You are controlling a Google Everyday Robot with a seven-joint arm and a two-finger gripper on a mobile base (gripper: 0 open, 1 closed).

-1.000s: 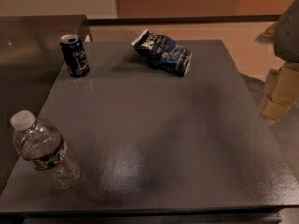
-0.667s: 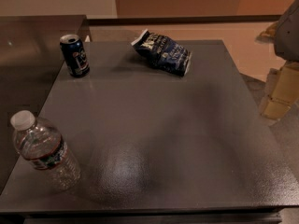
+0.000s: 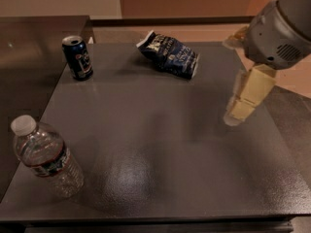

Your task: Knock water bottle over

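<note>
The water bottle (image 3: 46,157) stands upright at the near left corner of the counter (image 3: 165,130), far from the tool (image 3: 234,114) and well apart from it, with the whole dark surface between them. It is clear ribbed plastic with a white screw cap (image 3: 23,124) on top and a dark label band (image 3: 48,164) with a red edge around its middle. Nothing touches it.

Farther back on the same side as the bottle, also well away from the tool, a dark blue drink can (image 3: 77,57) stands upright near the counter's far left corner. Closer to the tool, beyond it toward the far edge, lies a crumpled dark blue snack bag (image 3: 170,55) with white lettering, flat on its side and apart from the can.

The tool itself hangs over the right side of the counter, cream-coloured and pointing downward and a little toward the bottle's side. It comes down from a bulky grey arm housing (image 3: 282,25) in the upper right. It grips nothing and touches none of the three things. It is wide open, but I cannot tell from where I stand how high its tip sits above the surface.
</note>
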